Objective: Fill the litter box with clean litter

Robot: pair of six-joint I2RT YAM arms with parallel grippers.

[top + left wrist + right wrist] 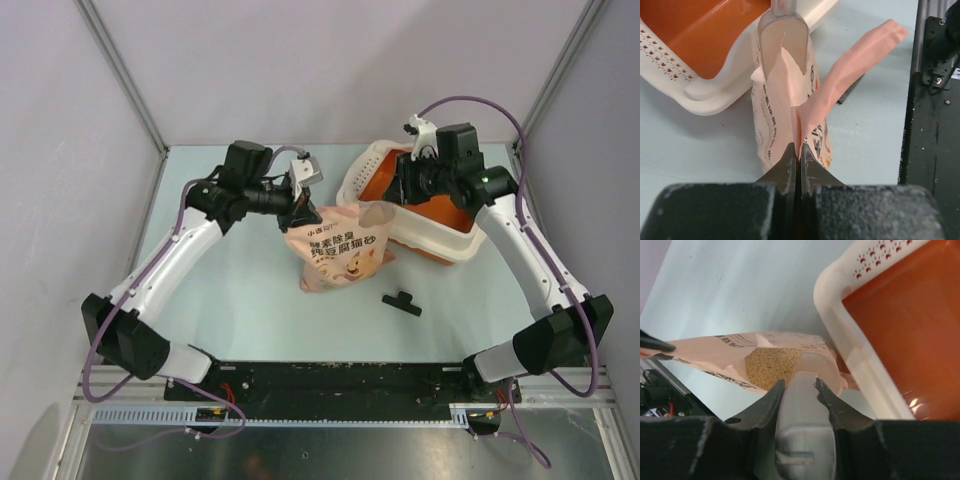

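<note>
The litter box stands at the back right, cream rim, bare orange inside, perforated ledge at its left end. The pink bag stands open in front of it. My left gripper is shut on the bag's top edge and holds it up. My right gripper is shut on the handle of the clear plastic scoop, whose bowl sits in the bag's mouth. Clean litter shows inside the bag, pale beige granules.
A small black clip-like part lies on the table in front of the bag. The black base rail runs along the near edge. Grey walls enclose the table on three sides.
</note>
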